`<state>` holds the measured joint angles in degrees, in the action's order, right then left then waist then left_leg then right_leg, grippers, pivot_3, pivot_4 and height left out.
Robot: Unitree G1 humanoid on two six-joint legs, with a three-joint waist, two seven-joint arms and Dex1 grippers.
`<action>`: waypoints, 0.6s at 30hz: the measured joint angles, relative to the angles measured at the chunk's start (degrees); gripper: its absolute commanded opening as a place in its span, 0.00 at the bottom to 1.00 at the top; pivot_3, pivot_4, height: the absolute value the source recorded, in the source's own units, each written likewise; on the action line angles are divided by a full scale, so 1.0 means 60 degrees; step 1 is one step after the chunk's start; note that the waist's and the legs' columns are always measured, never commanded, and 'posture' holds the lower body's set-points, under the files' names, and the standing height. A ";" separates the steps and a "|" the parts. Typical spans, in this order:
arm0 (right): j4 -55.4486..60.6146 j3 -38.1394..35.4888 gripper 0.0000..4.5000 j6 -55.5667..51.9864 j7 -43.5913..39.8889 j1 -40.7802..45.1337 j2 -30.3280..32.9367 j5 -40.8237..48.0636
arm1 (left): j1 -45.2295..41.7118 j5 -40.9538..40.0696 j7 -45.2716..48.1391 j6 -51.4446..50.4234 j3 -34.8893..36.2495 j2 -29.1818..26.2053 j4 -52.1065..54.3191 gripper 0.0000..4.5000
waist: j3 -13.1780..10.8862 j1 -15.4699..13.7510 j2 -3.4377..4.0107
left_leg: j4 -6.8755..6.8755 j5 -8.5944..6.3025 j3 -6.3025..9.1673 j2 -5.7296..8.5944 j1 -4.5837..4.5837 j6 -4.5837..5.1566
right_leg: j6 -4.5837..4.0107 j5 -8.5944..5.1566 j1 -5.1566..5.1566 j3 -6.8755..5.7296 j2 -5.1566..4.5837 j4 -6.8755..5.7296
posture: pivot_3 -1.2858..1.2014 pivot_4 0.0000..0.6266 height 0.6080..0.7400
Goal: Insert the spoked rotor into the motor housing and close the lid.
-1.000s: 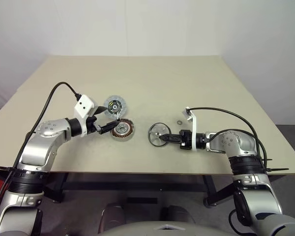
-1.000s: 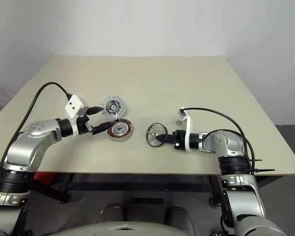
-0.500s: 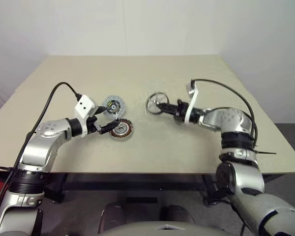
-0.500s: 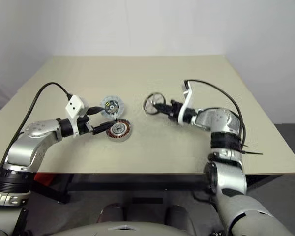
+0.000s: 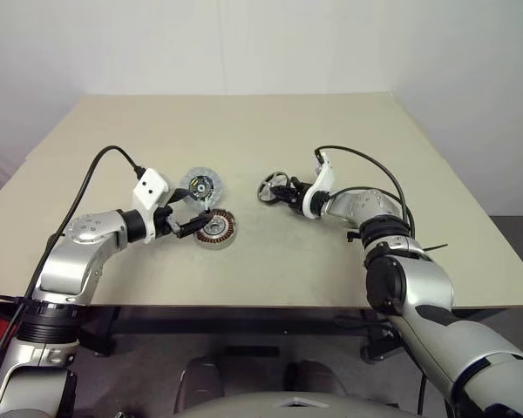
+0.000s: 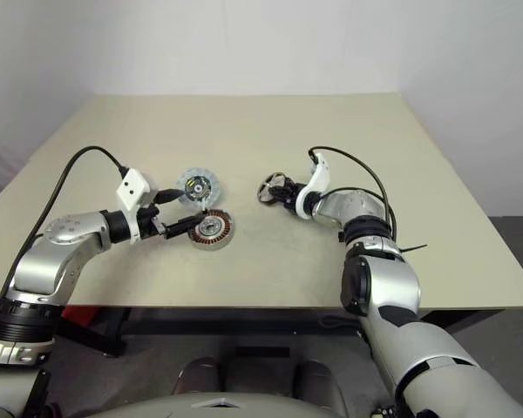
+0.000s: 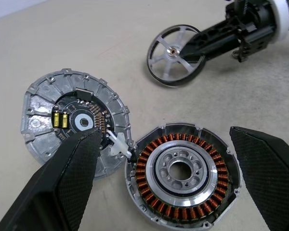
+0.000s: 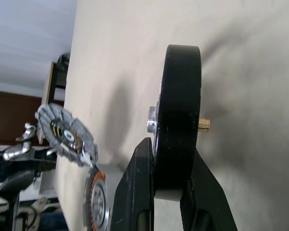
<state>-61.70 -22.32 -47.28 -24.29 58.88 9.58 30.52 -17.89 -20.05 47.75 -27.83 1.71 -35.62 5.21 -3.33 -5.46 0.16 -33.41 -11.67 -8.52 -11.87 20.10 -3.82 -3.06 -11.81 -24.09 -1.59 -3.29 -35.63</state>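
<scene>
Rotor held above counter, housing bracketed

Counter (image 5: 349, 131) is a matte beige slab with wide bare room on every side of the parts; nothing sits near its edges. You have the right gripper (image 5: 279, 191) pinched on the thin rim of the spoked rotor (image 5: 273, 186), dark metal, open spokes, brass pin at its hub. Your left gripper (image 5: 202, 221) stands wide, a finger to either side of the motor housing (image 5: 216, 230), a thick ring of copper coils. Lid (image 5: 201, 185), ribbed silver disc, lies just beside the housing.
</scene>
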 measured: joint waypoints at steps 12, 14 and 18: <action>-0.1047 0.0026 0.08 0.0956 -0.0089 0.0380 -0.0096 -0.0477 | -0.0005 0.0028 -0.0002 0.0004 0.0002 -0.0011 0.0000 1.00 | -0.0002 -0.0005 0.0002 | -0.0003 0.0000 -0.0001 -0.0003 -0.0001 -0.0001 | -0.0011 -0.0007 -0.0001 -0.0004 0.0000 -0.0011 | 0.52 0.00 1.00; -0.1055 0.0026 0.16 0.1000 -0.0079 0.0387 -0.0096 -0.0542 | -0.0005 0.0029 -0.0002 0.0008 0.0002 -0.0011 -0.0001 1.00 | -0.0002 -0.0006 0.0002 | -0.0005 0.0002 -0.0001 -0.0003 -0.0001 -0.0002 | -0.0011 -0.0007 -0.0001 -0.0003 0.0000 -0.0015 | 0.52 0.00 1.00; -0.1131 0.0055 0.45 0.1148 0.0031 0.0393 -0.0082 -0.0765 | -0.0017 0.0062 -0.0004 0.0057 0.0002 -0.0010 -0.0023 1.00 | -0.0002 -0.0007 0.0003 | -0.0011 0.0004 0.0000 -0.0004 -0.0001 -0.0006 | -0.0011 -0.0006 -0.0001 -0.0004 0.0000 -0.0019 | 0.52 0.00 1.00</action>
<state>-68.49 -21.99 -40.39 -24.10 61.24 9.09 25.93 -17.99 -19.68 47.72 -27.49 1.72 -35.68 5.07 -3.34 -5.50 0.18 -33.47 -11.64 -8.52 -11.90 20.09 -3.86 -3.12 -11.85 -24.09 -1.61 -3.28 -35.74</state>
